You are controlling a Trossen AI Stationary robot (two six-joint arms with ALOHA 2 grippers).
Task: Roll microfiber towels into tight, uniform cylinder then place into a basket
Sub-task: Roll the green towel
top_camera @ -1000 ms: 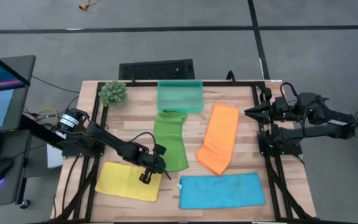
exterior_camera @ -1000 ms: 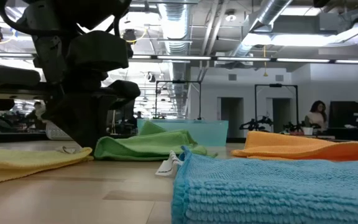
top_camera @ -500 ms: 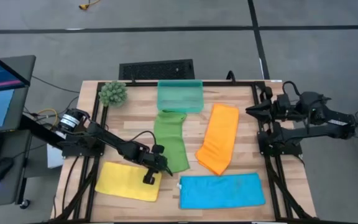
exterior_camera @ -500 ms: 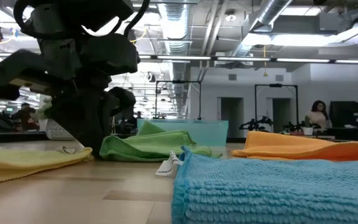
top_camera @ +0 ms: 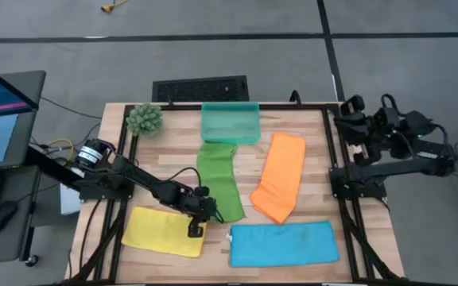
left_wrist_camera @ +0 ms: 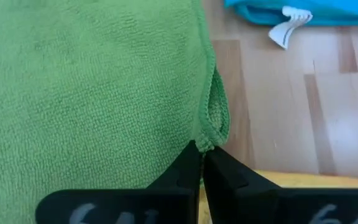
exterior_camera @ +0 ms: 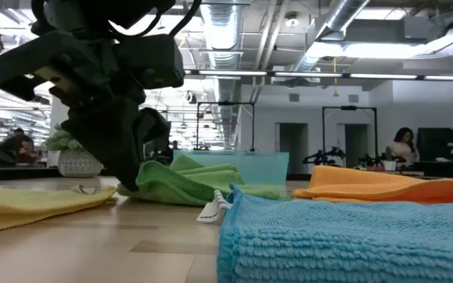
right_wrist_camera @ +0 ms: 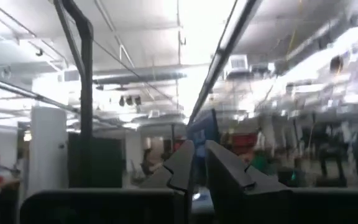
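The left gripper [left_wrist_camera: 202, 163] is pinching, fingers closed, the near corner of the green microfiber towel [top_camera: 219, 181], whose long axis is running away across the bench toward the translucent teal plastic basket [top_camera: 230, 121], while the right arm is rising off to the side.

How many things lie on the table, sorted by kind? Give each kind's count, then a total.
Towels: 4 (green towel, orange towel, yellow towel, blue towel)
Basket: 1 (basket)
Plant ball: 1 (plant ball)
Total: 6
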